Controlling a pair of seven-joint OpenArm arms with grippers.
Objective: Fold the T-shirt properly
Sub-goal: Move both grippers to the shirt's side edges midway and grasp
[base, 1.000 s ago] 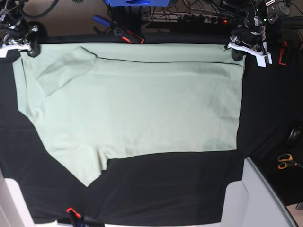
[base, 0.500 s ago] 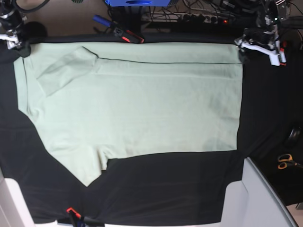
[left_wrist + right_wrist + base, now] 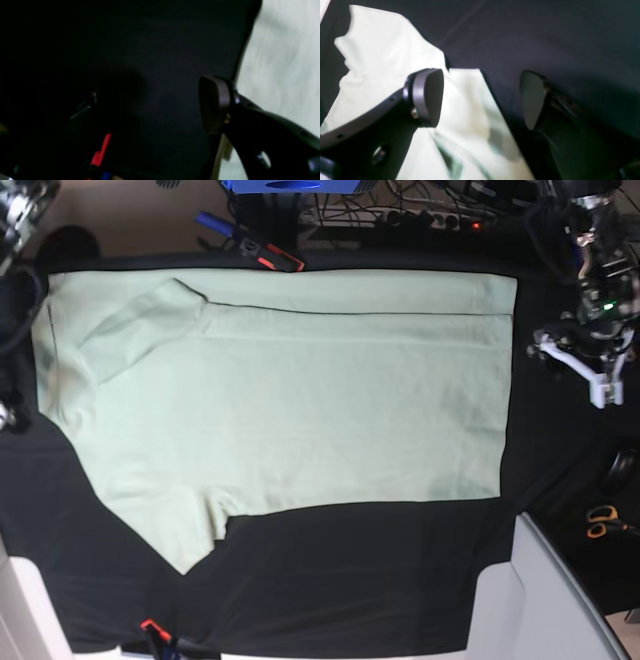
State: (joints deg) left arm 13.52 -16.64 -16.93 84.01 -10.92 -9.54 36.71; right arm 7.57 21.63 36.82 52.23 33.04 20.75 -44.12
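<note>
The pale mint-green T-shirt (image 3: 290, 400) lies flat on the black cloth (image 3: 350, 580), its far edge folded over and one sleeve turned in at the upper left. My left gripper (image 3: 580, 360) hovers off the shirt's right edge over the black cloth. In the left wrist view my left gripper (image 3: 162, 100) is open and empty, with the T-shirt (image 3: 282, 50) just to the right of it. My right gripper (image 3: 482, 98) is open too. Nothing sits between its pads, and it hangs above the T-shirt (image 3: 382, 50) edge at the left side.
A red-handled clamp (image 3: 272, 256) grips the cloth at the back edge and another clamp (image 3: 152, 628) at the front. Orange scissors (image 3: 603, 522) lie at the right. A white panel (image 3: 545, 600) stands at the front right. Cables and a power strip (image 3: 430, 218) run along the back.
Both grippers opened and let go of the shirt's far corners. The left arm swung forward along the right side. The right arm pulled away toward the left edge.
</note>
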